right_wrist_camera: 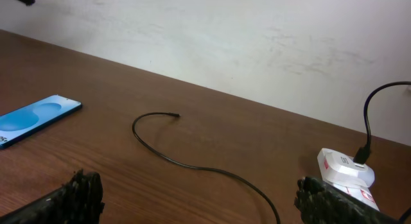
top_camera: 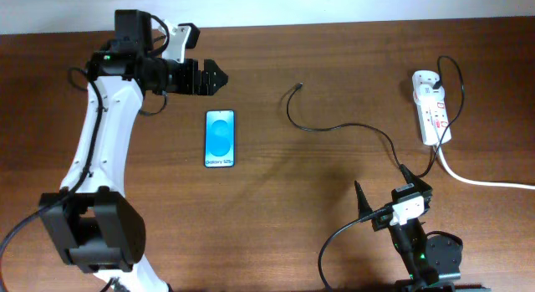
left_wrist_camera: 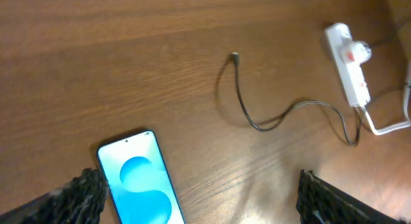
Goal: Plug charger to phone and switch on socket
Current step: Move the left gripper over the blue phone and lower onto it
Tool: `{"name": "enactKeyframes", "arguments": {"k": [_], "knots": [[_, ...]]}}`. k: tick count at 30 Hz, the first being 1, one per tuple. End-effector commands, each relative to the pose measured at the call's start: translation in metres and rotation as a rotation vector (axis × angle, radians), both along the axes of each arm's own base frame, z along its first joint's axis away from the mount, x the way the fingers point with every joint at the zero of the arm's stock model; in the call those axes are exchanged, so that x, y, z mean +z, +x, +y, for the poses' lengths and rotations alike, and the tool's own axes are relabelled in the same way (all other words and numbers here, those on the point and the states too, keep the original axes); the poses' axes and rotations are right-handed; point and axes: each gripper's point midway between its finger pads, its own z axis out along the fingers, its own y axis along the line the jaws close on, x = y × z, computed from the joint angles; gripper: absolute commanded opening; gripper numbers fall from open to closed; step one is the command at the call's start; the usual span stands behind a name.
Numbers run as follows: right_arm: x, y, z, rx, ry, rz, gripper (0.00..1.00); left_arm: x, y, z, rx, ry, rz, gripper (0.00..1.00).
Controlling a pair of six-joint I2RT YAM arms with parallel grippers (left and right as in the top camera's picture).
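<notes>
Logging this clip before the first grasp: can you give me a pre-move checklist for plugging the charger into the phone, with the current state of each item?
1. Left gripper open and empty: ok.
2. Right gripper open and empty: ok.
3. Phone flat, screen up, nothing touching it: ok.
4. Charger tip lying free, apart from the phone: ok.
5. Charger's far end plugged into the socket: ok.
6. Socket switch position: cannot tell.
</notes>
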Motion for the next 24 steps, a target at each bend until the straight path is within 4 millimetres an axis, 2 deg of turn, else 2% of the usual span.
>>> {"name": "enactKeyframes", "arguments": {"k": [1,3,5,7,11,13,15,20,24], "knots": [[-0.002,0.000,0.001,0.004,0.014,0.008,0.99,-0.054,0.012,0.001,0.240,0.197,0.150,0.93],[-0.002,0.000,0.001,0.004,0.014,0.008,0.99,-0.086,0.005,-0.005,0.313,0.315,0.224,0.95],[-0.002,0.000,0.001,0.004,0.014,0.008,0.98,-0.117,-0.012,-0.005,0.334,0.399,0.333,0.95],[-0.002,0.000,0.001,0.004,0.014,0.008,0.98,-0.141,-0.026,0.000,0.341,0.440,0.431,0.96],[-0.002,0.000,0.001,0.004,0.014,0.008,0.98,-0.175,-0.033,-0.007,0.311,0.479,0.495,0.98],[-0.002,0.000,0.001,0.004,0.014,0.008,0.99,-0.185,-0.031,-0.002,0.318,0.508,0.497,0.99],[-0.002,0.000,0.001,0.004,0.014,0.008,0.99,-0.203,-0.031,-0.002,0.263,0.538,0.501,1.00],[-0.002,0.000,0.001,0.004,0.014,0.008,0.99,-0.207,-0.023,0.000,0.236,0.556,0.457,1.00],[-0.002,0.000,0.001,0.004,0.014,0.008,0.98,-0.217,-0.029,-0.002,0.229,0.556,0.490,1.00]]}}
